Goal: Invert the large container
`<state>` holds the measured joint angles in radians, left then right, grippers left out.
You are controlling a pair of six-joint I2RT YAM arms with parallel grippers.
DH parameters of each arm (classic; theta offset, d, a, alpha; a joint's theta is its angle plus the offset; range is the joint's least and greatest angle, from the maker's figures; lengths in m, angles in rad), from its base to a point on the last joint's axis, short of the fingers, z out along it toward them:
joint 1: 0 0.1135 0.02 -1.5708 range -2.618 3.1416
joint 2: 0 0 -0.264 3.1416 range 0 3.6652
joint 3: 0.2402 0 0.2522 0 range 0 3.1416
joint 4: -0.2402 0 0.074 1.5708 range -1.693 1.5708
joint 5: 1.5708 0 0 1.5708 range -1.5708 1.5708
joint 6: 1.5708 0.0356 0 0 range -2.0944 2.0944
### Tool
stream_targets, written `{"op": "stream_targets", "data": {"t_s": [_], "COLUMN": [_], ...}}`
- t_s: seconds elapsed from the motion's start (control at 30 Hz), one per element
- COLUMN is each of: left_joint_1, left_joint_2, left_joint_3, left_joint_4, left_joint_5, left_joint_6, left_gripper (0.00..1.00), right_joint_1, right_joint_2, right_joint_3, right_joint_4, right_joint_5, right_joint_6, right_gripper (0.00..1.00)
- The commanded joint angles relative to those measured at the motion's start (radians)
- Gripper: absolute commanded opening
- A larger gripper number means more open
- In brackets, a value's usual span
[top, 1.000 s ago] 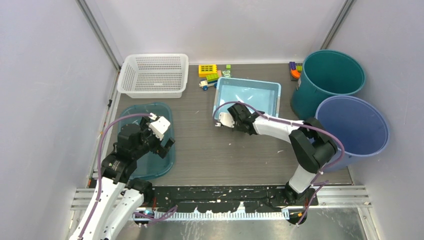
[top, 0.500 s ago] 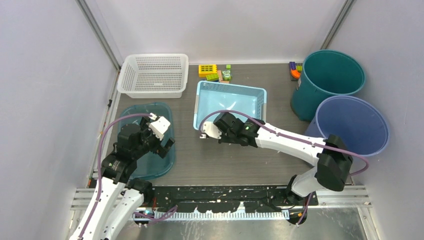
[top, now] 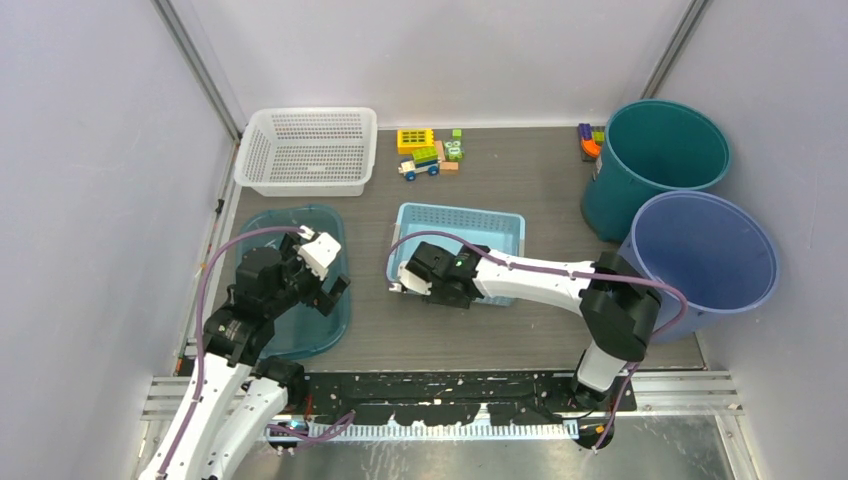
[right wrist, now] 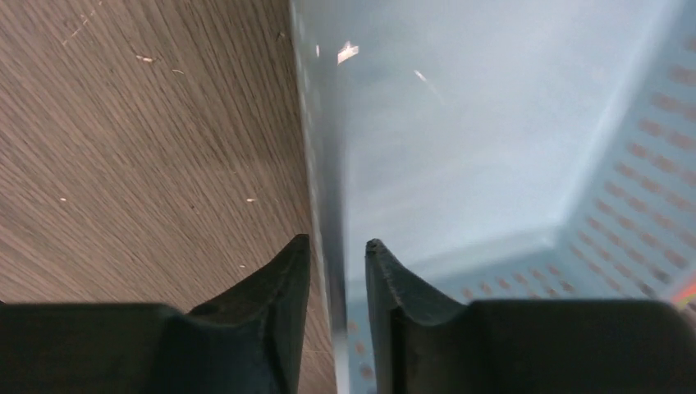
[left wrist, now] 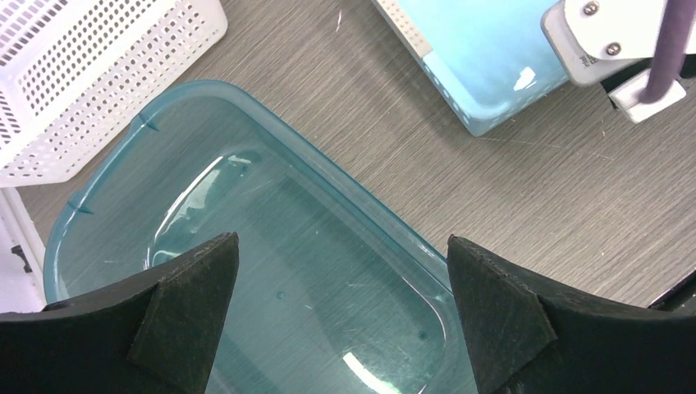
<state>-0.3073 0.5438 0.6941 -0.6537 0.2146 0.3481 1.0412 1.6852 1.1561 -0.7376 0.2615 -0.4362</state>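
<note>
While the right gripper (right wrist: 338,246) sits at the near-left rim of the light-blue basket (top: 470,232), one black finger lies outside the thin wall and one inside. The jaws stand only narrowly apart around it, and whether they press on the plastic cannot be told. That basket rests mid-table with its inside showing. Its floor is smooth and glossy, its walls are pierced with small rectangular holes, and its corners are rounded.

Any print on the toy blocks (top: 425,150) behind it is too small to read. They are yellow, green and orange pieces, and a second cluster (top: 590,140) lies by the teal bucket (top: 605,205).

The left gripper (left wrist: 341,242) hangs with its wedge-shaped fingers spread wide over a translucent teal tub (left wrist: 246,205), holding nothing. The tub is shallow and rounded and catches glare. A white basket (top: 305,150) of fine plastic mesh stands just beyond it. At the right, the round teal bucket and a round blue bucket (top: 705,250) stand close together, both matte plastic.

The table (top: 460,330) is dark wood-grain laminate with fine scratches and specks. Pale grey panels (top: 450,50) enclose it on three sides, joined by metal posts (top: 200,70). Purple cables (top: 250,235) loop along both arms.
</note>
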Motion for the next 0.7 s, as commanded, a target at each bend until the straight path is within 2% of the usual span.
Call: {"op": "stream_targets", "data": {"t_s": [0.0, 0.1, 0.2, 0.33, 0.47, 0.67], "left_joint_1": [0.005, 0.005, 0.004, 0.004, 0.004, -0.005], "left_joint_2": [0.045, 0.164, 0.324, 0.517, 0.668, 0.756], "left_joint_3": [-0.002, 0.055, 0.125, 0.216, 0.276, 0.287], "left_joint_4": [0.076, 0.071, 0.061, 0.071, 0.076, 0.084], "left_joint_5": [-0.018, -0.027, -0.030, -0.163, -0.319, -0.373], "left_joint_6": [-0.008, -0.027, -0.065, -0.143, -0.172, -0.185], "left_gripper": [1.00, 1.00, 1.00, 1.00, 1.00, 1.00], "right_joint_1": [0.011, 0.010, 0.009, -0.027, -0.138, -0.252], "right_joint_2": [-0.030, -0.087, -0.161, -0.278, -0.406, -0.551], "right_joint_3": [0.048, 0.042, 0.035, 0.005, -0.020, -0.052], "right_joint_4": [0.005, 0.001, -0.019, -0.023, 0.004, 0.032], "right_joint_5": [0.028, 0.027, 0.019, 0.016, 0.002, -0.029], "right_joint_6": [0.010, -0.001, -0.023, -0.058, -0.068, -0.071], "right_gripper": [0.46, 0.71, 0.83, 0.87, 0.90, 0.93]}}
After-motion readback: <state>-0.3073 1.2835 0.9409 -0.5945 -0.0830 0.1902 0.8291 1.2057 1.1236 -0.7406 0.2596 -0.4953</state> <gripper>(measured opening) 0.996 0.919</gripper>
